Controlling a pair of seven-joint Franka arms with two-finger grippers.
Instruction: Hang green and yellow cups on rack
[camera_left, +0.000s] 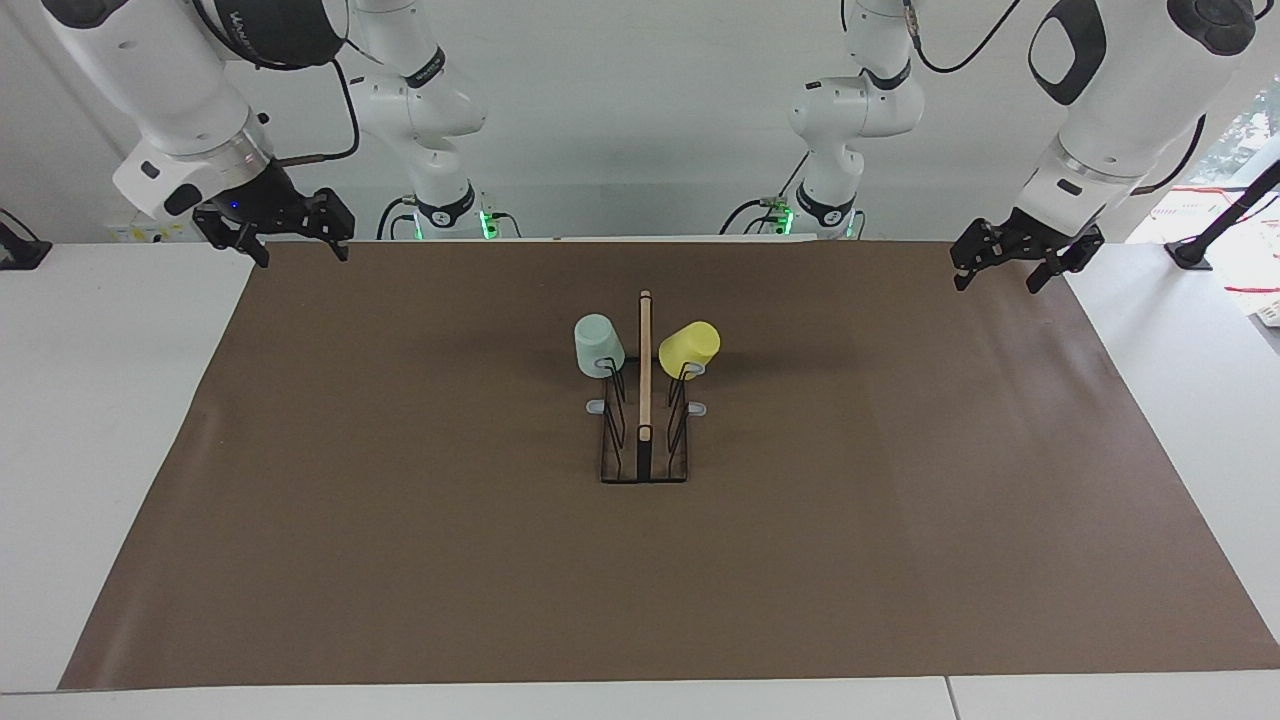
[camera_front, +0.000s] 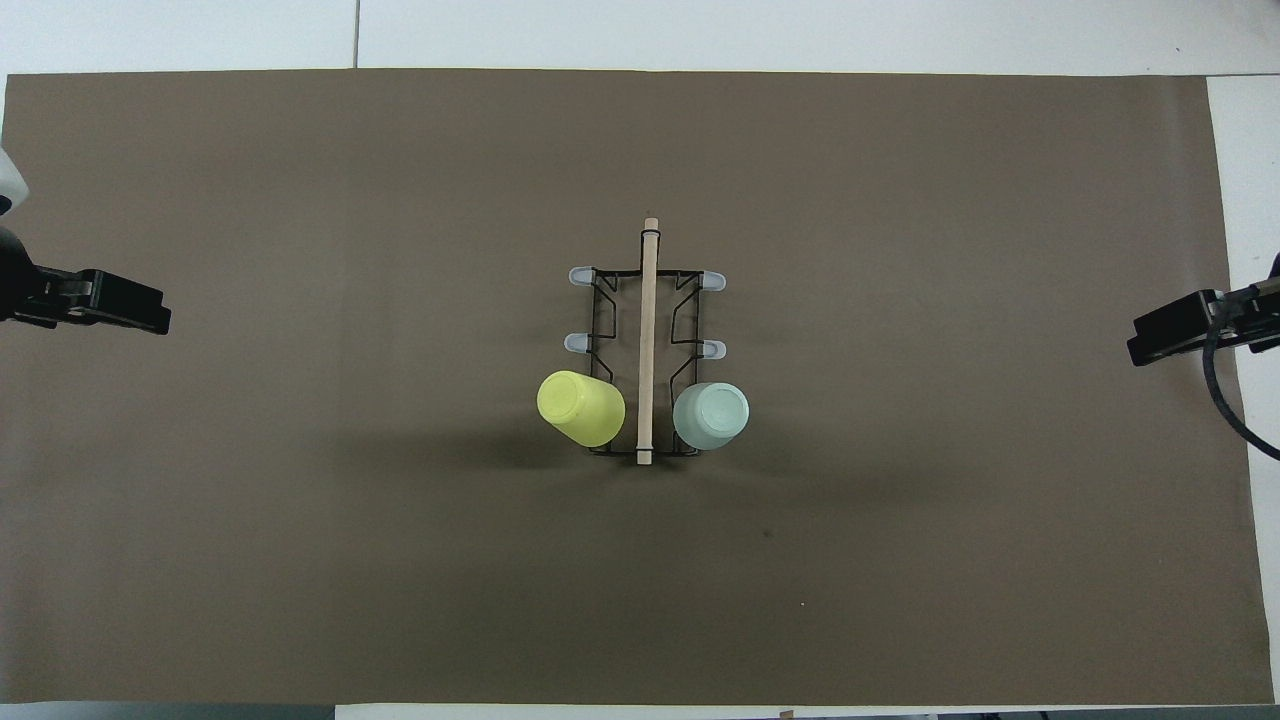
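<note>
The black wire rack (camera_left: 645, 400) with its level wooden bar stands at the middle of the brown mat; it also shows in the overhead view (camera_front: 648, 330). The green cup (camera_left: 598, 346) (camera_front: 711, 416) hangs upside down on the prong nearest the robots on the right arm's side. The yellow cup (camera_left: 690, 346) (camera_front: 581, 408) hangs tilted on the matching prong on the left arm's side. My right gripper (camera_left: 300, 255) (camera_front: 1145, 350) is open and empty, raised over the mat's edge at its own end. My left gripper (camera_left: 997, 287) (camera_front: 150, 318) is open and empty over the other end.
The other grey-tipped prongs (camera_front: 581, 275) of the rack are bare. The brown mat (camera_left: 400, 560) covers most of the white table (camera_left: 100, 420). A black stand (camera_left: 1195, 250) sits off the mat at the left arm's end.
</note>
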